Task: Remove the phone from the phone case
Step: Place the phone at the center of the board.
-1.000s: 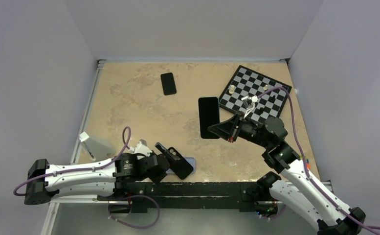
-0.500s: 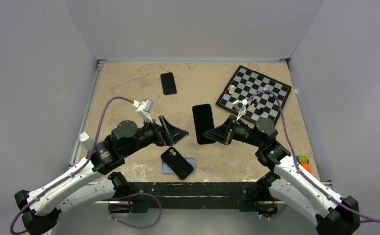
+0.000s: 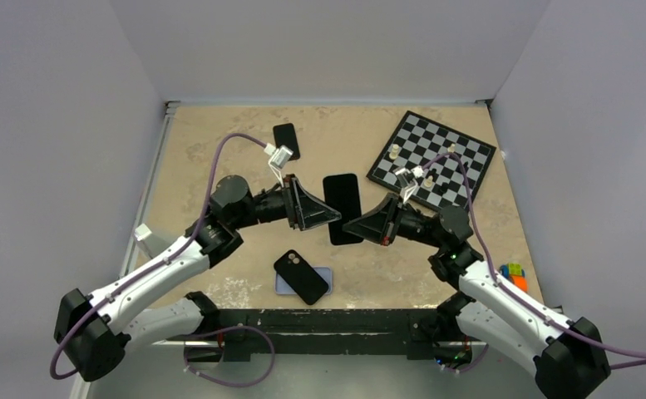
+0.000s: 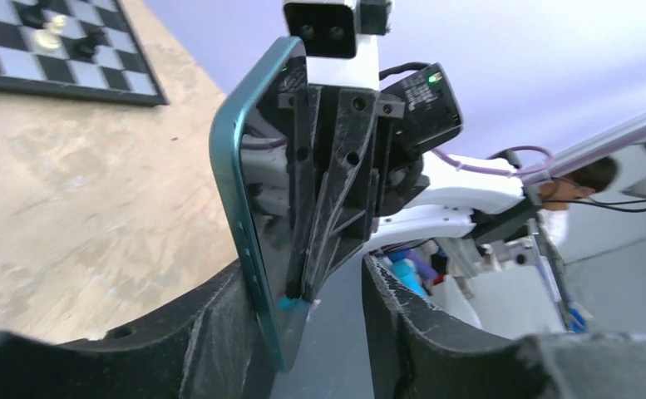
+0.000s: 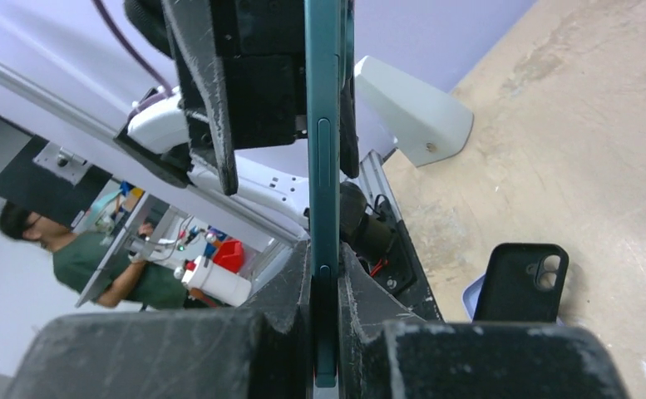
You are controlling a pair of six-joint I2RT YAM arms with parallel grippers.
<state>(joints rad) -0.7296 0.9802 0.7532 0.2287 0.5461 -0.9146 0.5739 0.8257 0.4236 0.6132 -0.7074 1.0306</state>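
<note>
My right gripper (image 3: 350, 226) (image 5: 325, 266) is shut on the right side of a black-screened phone with a teal-green edge (image 3: 343, 208) (image 5: 323, 166), held flat above the table's middle. My left gripper (image 3: 334, 214) (image 4: 303, 274) is open around that phone's (image 4: 257, 191) left side: one finger lies against its back, the other stands apart. The pale lavender-blue phone case (image 3: 324, 273) (image 5: 469, 301) lies flat near the front edge. An empty black phone (image 3: 301, 277) (image 5: 523, 283) case, camera cutout showing, rests askew on top of it.
A chessboard (image 3: 461, 154) with a few pieces sits at the back right. A small black phone (image 3: 285, 141) lies at the back centre. A white wedge-shaped stand (image 3: 147, 241) is by the left rail, and a coloured cube (image 3: 513, 273) by the right edge.
My left arm lifted from the lavender case at the front, swung to the middle, and its jaws narrowed around the held phone. The right gripper carried that phone slightly left.
</note>
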